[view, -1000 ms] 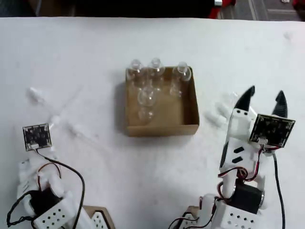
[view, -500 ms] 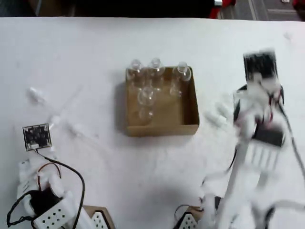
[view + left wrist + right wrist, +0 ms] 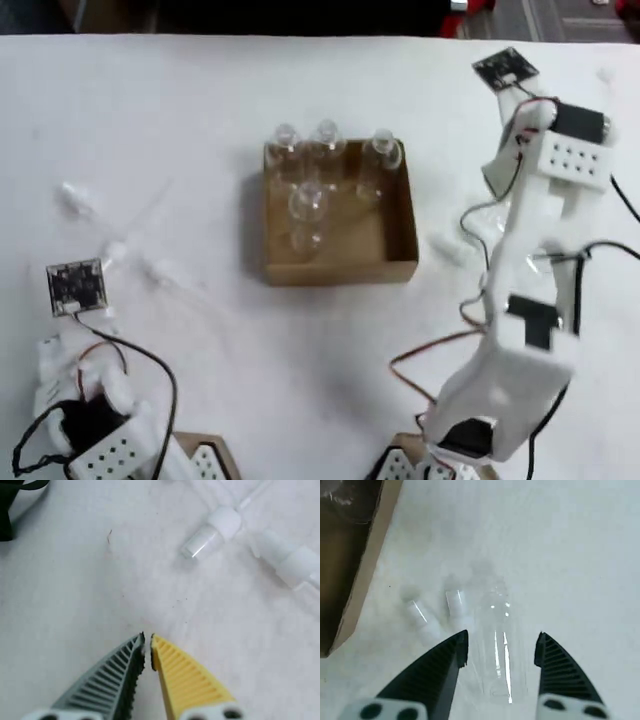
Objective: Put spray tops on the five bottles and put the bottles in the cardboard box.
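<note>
On the table [image 3: 200, 100] between the cardboard box [image 3: 340, 268] and the right edge, the right claw [image 3: 501, 636] hangs wide open and empty over a clear bottle [image 3: 498, 650] lying flat beside two spray tops [image 3: 456, 602]; a clean grab likely means straddling the bottle's body alone.

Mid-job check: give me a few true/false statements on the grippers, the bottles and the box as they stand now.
1. The right gripper is open, facing a clear bottle that lies on the table. True.
2. The left gripper holds a spray top. False: it is shut on nothing; loose spray tops lie on the table ahead of it.
3. All five bottles are in the cardboard box. False: four bottles stand in it; the clear bottle lies outside.
4. Between that bottle and the box lie two spray tops. True.
5. The box lies on its side. False: it sits upright, opening upward.
</note>
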Motion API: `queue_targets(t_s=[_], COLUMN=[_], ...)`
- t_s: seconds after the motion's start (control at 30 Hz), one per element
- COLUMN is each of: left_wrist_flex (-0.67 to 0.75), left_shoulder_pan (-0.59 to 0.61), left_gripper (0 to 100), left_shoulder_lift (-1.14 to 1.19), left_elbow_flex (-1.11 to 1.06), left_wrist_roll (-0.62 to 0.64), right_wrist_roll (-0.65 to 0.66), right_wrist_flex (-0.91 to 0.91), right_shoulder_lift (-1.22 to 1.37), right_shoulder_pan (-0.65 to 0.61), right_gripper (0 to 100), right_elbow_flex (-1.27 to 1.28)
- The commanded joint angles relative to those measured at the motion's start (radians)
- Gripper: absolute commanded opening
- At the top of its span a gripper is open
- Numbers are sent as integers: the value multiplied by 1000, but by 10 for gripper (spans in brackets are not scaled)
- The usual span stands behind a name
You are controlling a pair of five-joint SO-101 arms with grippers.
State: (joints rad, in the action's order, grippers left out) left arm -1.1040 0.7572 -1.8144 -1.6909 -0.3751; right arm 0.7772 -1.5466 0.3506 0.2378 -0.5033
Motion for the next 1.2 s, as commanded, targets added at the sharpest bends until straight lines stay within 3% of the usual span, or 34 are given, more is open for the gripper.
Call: queue_targets(t_s=[0.0,0.43,1.0,1.17], left_wrist_flex=[-2,-2,-2,-2], left_shoulder_pan=[-12,-12,-12,-12], left_gripper=[31,31,31,31], left_shoulder_lift=[-10,-10,-10,-10], left_elbow_flex=[3,3,3,3], left_wrist_roll=[-2,-2,-2,-2], right_wrist_roll=[15,101,107,107], right_wrist_flex=[-64,-168,-165,-165], right_shoulder_lift=[171,544,657,661], right_shoulder_pan=[-21,-16,-12,-12], right_gripper=[197,198,191,84], right_elbow_flex=[-222,-598,-628,-628])
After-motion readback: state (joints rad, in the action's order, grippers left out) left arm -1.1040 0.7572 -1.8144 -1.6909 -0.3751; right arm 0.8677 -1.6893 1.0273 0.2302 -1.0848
